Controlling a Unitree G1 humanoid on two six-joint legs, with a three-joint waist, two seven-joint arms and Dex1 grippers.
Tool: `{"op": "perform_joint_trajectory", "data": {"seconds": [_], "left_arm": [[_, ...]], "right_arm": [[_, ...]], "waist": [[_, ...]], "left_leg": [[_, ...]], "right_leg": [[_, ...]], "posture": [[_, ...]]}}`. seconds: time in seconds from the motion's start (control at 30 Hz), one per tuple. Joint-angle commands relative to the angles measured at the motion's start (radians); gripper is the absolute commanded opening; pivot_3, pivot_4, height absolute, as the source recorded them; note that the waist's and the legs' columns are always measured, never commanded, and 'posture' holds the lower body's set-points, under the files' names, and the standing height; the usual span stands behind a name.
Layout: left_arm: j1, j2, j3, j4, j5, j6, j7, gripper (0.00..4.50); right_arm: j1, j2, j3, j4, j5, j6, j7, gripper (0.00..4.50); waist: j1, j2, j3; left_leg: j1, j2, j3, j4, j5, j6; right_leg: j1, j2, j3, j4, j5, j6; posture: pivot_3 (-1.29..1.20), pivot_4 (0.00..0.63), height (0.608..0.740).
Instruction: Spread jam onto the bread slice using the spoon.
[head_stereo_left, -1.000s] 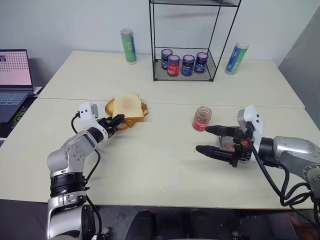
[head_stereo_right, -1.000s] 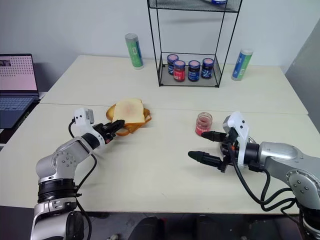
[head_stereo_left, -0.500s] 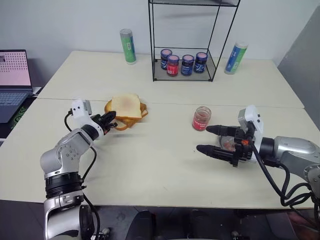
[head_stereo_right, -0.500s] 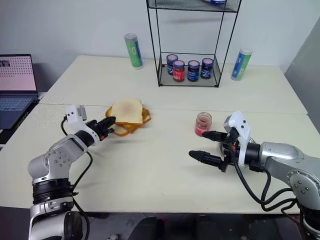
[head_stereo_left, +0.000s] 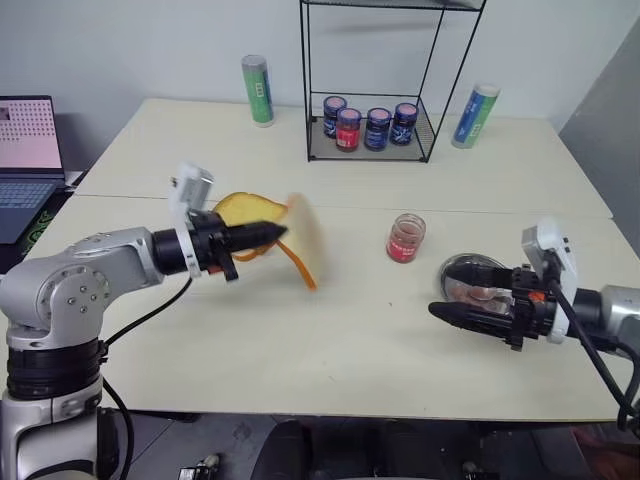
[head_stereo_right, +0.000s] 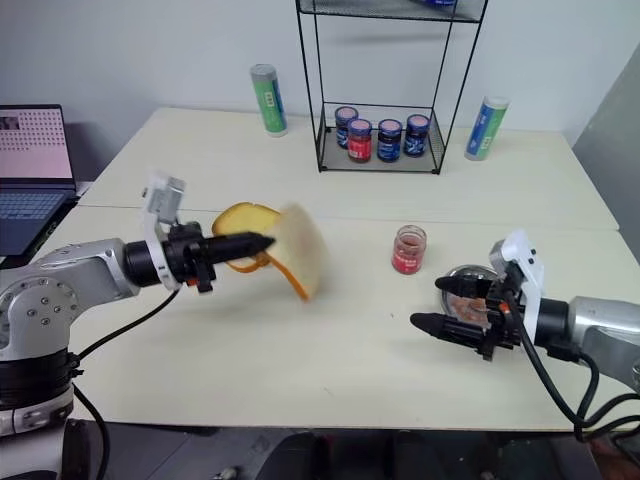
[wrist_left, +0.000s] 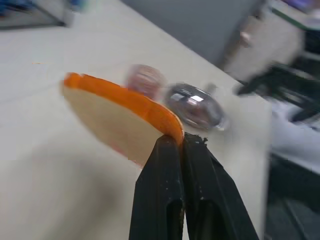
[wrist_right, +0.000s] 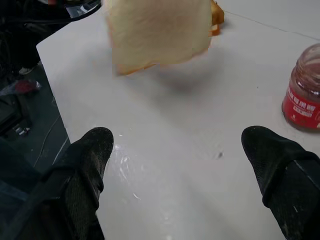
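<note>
Above the table, left gripper (head_stereo_left: 275, 232) jaws pinch the bread slice (head_stereo_left: 303, 240); right gripper (head_stereo_right: 436, 305) jaws gape.

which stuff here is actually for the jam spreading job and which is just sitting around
For the job:
- bread slice, pinched in the left claw, off the table
- jam in its open jar
- round steel dish by the open right claw

Just lying about:
- toasted slices
- wire rack with four lidded jars
- two tall canisters
- laptop

Your left gripper (head_stereo_left: 272, 233) is raised, pointing right, its fingers pinched together on the bread slice (head_stereo_left: 303, 240). Your right gripper (head_stereo_right: 440, 305) points left, low and near, fingers spread wide.
</note>
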Motion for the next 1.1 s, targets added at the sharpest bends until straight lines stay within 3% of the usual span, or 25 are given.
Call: {"op": "perform_joint_trajectory", "data": {"seconds": [0.03, 0.1, 0.17, 0.37, 0.6, 0.97, 1.1], "left_arm": [[0.087, 0.103, -0.267, -0.103, 0.212, -0.191, -0.174, 0.01], [0.104, 0.143, -0.409, -0.048, 0.4, -0.371, -0.236, 0.01], [0.061, 0.12, -0.529, 0.092, 0.569, -0.541, -0.27, 0.01], [-0.146, -0.101, -0.615, 0.453, 0.769, -0.807, -0.272, 0.01], [-0.297, -0.301, -0.597, 0.75, 0.864, -0.94, -0.224, 0.01], [-0.349, -0.407, -0.496, 0.92, 0.922, -0.978, -0.075, 0.01], [-0.334, -0.428, -0.476, 0.881, 0.902, -0.947, -0.094, 0.01]], "right_arm": [[0.034, 0.006, -0.047, -0.028, 0.015, -0.023, -0.015, 4.5], [0.052, 0.014, -0.044, -0.038, 0.014, -0.031, -0.025, 4.5], [0.071, 0.019, -0.044, -0.052, 0.012, -0.035, -0.035, 4.5], [0.101, 0.015, -0.076, -0.069, 0.033, -0.041, -0.071, 4.5], [0.115, 0.019, -0.086, -0.086, 0.047, -0.049, -0.112, 4.5], [0.126, 0.013, -0.089, -0.08, 0.048, -0.061, -0.127, 4.5], [0.12, 0.012, -0.078, -0.073, 0.045, -0.067, -0.125, 4.5]], "waist": [[0.0, 0.001, 0.0], [0.0, 0.003, 0.001], [0.004, 0.004, 0.001], [0.023, 0.004, 0.001], [0.023, 0.003, 0.001], [0.02, 0.003, 0.001], [0.019, 0.003, 0.001]], "left_leg": [[0.001, 0.0, 0.0, 0.0, 0.0, 0.0], [0.002, 0.0, 0.002, -0.001, 0.0, 0.0], [0.002, 0.001, 0.001, -0.001, 0.0, 0.0], [-0.003, 0.0, 0.001, 0.002, 0.0, 0.001], [-0.014, -0.001, 0.0, 0.005, -0.001, 0.004], [-0.015, -0.001, 0.0, 0.006, -0.001, 0.004], [-0.015, -0.001, 0.001, 0.006, 0.0, 0.005]], "right_leg": [[0.0, 0.0, 0.0, 0.0, 0.0, 0.0], [0.001, 0.001, 0.002, 0.0, 0.0, 0.0], [0.0, 0.003, 0.003, 0.0, -0.001, -0.002], [-0.001, 0.003, 0.002, -0.001, 0.0, 0.0], [-0.01, 0.003, 0.002, -0.002, 0.003, 0.005], [-0.013, 0.003, 0.003, 0.001, 0.005, 0.006], [-0.013, 0.003, 0.003, 0.002, 0.005, 0.007]], "posture": [[0.0, 0.15, 0.74], [0.0, 0.15, 0.74], [0.0, 0.15, 0.74], [0.0, 0.15, 0.74], [0.0, 0.15, 0.74], [0.0, 0.15, 0.74], [0.0, 0.15, 0.74]]}}
